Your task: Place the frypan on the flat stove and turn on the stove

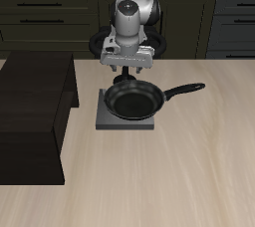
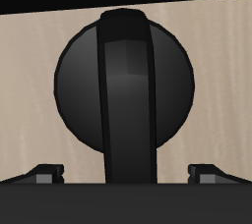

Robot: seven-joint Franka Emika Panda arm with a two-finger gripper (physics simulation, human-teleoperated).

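Status entry, 2 steps in the task, listed for you in order.

Item 1, frypan [image 1: 132, 100]: sits at the centre of the exterior frame, flat on the flat stove [image 1: 104, 122]. Its round bowl covers the burner, and only the grey corners and edges of the plate show around it. Its handle runs out past the plate toward the frame's right, over the table [image 1: 179, 176]. Nothing holds it. You can judge step 1, placing, as done.

Item 2, gripper [image 1: 127, 72]: hangs in the upper centre of the exterior frame, pointing straight down at the far edge of the plate, just behind the pan. It carries nothing. In the wrist view its fingers [image 2: 44, 175] stand wide apart, 1 on each side of a round black disc with a raised bar across it. You can take that disc for the stove's knob [image 2: 126, 81]. The fingers are apart from it, not touching.

Item 3, burner: hidden under the pan, so you cannot tell whether it is lit.

Item 4, dark brown box [image 1: 35, 102]: left of the frame, not involved.

Outstanding: step 2, closing on the knob and turning it. It appears lined up but not yet begun.
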